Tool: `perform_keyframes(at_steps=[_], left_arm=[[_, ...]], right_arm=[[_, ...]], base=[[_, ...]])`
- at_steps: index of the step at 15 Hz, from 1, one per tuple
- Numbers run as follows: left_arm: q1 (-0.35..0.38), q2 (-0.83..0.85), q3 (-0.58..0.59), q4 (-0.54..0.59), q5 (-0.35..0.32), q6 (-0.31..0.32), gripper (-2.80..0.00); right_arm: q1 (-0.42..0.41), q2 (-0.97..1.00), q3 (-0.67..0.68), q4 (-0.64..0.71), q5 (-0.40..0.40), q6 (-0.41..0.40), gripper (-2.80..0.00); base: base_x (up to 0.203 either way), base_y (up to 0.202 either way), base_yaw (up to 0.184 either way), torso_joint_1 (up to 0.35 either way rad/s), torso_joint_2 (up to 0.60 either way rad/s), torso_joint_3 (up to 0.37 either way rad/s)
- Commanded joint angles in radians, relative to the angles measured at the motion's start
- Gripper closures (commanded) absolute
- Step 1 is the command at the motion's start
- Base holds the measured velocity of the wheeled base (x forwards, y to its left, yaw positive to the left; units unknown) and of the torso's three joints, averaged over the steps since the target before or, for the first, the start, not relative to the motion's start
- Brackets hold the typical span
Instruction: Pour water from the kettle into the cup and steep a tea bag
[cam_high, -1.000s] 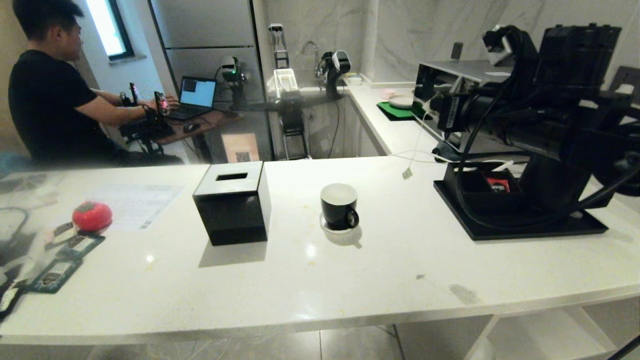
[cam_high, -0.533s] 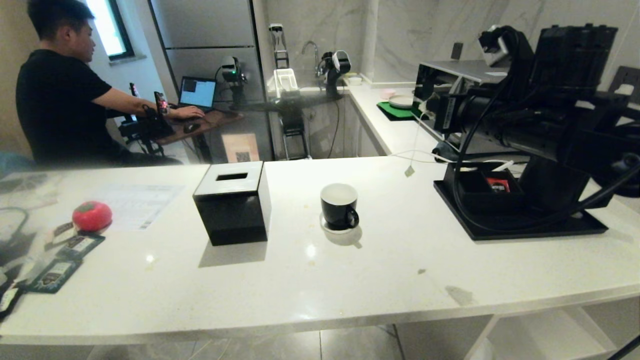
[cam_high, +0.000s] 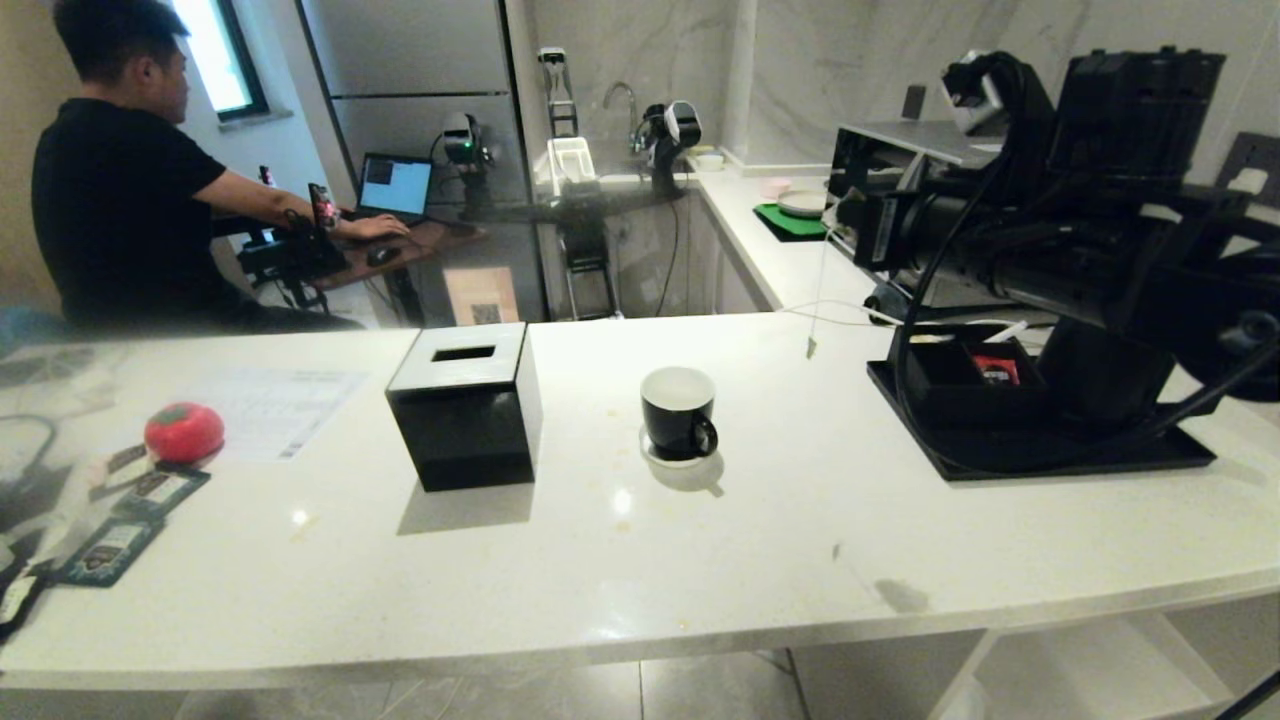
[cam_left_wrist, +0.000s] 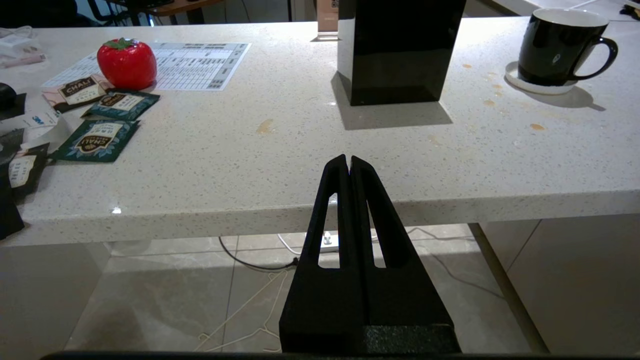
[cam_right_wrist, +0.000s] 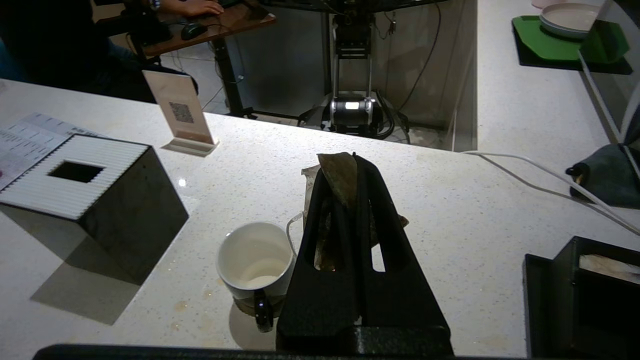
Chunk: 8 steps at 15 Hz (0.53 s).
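Note:
The black cup (cam_high: 678, 412) with a white inside stands on its small saucer (cam_high: 655, 455) mid-counter, also seen in the right wrist view (cam_right_wrist: 255, 255). My right gripper (cam_right_wrist: 352, 157) is shut on the pale brownish tea bag (cam_right_wrist: 340, 175), held above the counter to the right of and beyond the cup. In the head view its string hangs from the right gripper (cam_high: 840, 215) down to a small tag (cam_high: 810, 348). A dark body on the black tray, probably the kettle (cam_high: 1100, 380), is mostly hidden behind my right arm. My left gripper (cam_left_wrist: 349, 159) is shut and empty, low before the counter edge.
A black tissue box (cam_high: 465, 405) stands left of the cup. Farther left lie a red tomato-shaped thing (cam_high: 184, 432) and dark sachets (cam_high: 110, 545). The black tray (cam_high: 1050, 465) holds a red packet (cam_high: 995, 370). A person (cam_high: 120, 200) sits at a desk beyond the counter.
My right arm has swung a little to the left, and the hanging string and tag have moved left with it. The cup and my left gripper have stayed still.

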<state>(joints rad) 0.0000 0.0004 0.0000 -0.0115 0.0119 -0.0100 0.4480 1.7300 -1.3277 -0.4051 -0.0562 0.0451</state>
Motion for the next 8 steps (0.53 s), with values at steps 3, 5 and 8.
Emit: perform_keyframes(at_steps=[3, 5, 8], left_arm=[[0.000, 0.000, 0.000, -0.001, 0.000, 0.001, 0.00], [0.000, 0.000, 0.000, -0.001, 0.000, -0.001, 0.00], [0.000, 0.000, 0.000, -0.001, 0.000, -0.001, 0.00]], right_arm=[[0.026, 0.000, 0.007, -0.003, -0.001, 0.001, 0.00], [0.031, -0.001, 0.010, -0.003, -0.002, 0.001, 0.00], [0.035, -0.014, 0.028, -0.003, -0.001, 0.001, 0.00]], base=[[0.000, 0.000, 0.000, 0.000, 0.00, 0.000], [0.000, 0.000, 0.000, 0.000, 0.00, 0.000], [0.000, 0.000, 0.000, 0.000, 0.00, 0.000]])
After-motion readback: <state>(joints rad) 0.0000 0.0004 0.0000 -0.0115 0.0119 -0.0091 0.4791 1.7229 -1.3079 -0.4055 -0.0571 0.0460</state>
